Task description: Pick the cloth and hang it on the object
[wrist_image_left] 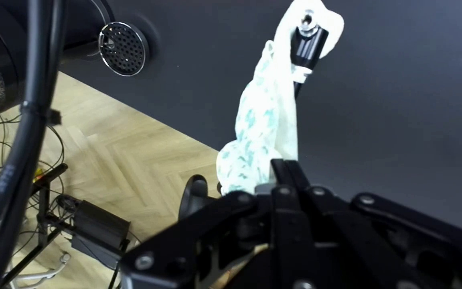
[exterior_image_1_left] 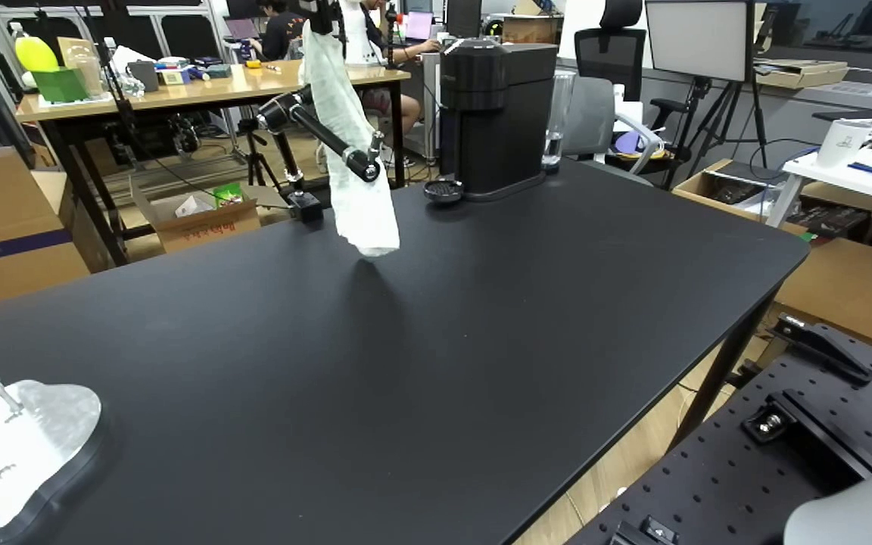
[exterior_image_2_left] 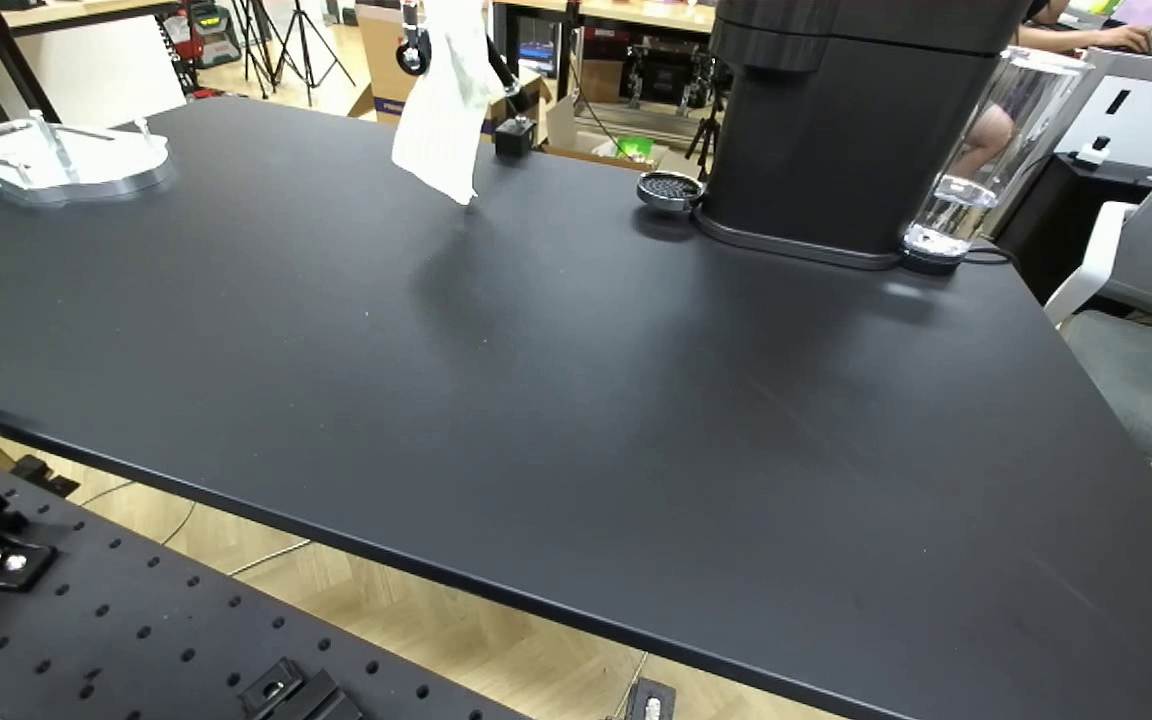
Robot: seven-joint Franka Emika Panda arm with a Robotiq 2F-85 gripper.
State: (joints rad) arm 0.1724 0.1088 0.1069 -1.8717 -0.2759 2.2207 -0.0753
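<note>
At the far left of the black table (exterior_image_1_left: 466,363), in an exterior view, sits a metal plate (exterior_image_1_left: 65,405) bearing pegs (exterior_image_1_left: 3,395). To its right, past the table's edge, is a cardboard box (exterior_image_1_left: 213,231) with its flaps spread. Next comes the jointed black stand (exterior_image_1_left: 328,135), its base at that edge and its arm slanting in front of the cloth (exterior_image_1_left: 344,98). Higher than the stand, my gripper (wrist_image_left: 289,162) is clenched on the cloth's upper end. In the wrist view it shows on both sides of the stand's tip. The cloth hangs to the table or just above; I cannot tell whether it touches. Farther right are a round drip tray (exterior_image_1_left: 444,192), a coffee machine (exterior_image_1_left: 496,121) and a clear cylinder (exterior_image_1_left: 557,121) holding some liquid.
</note>
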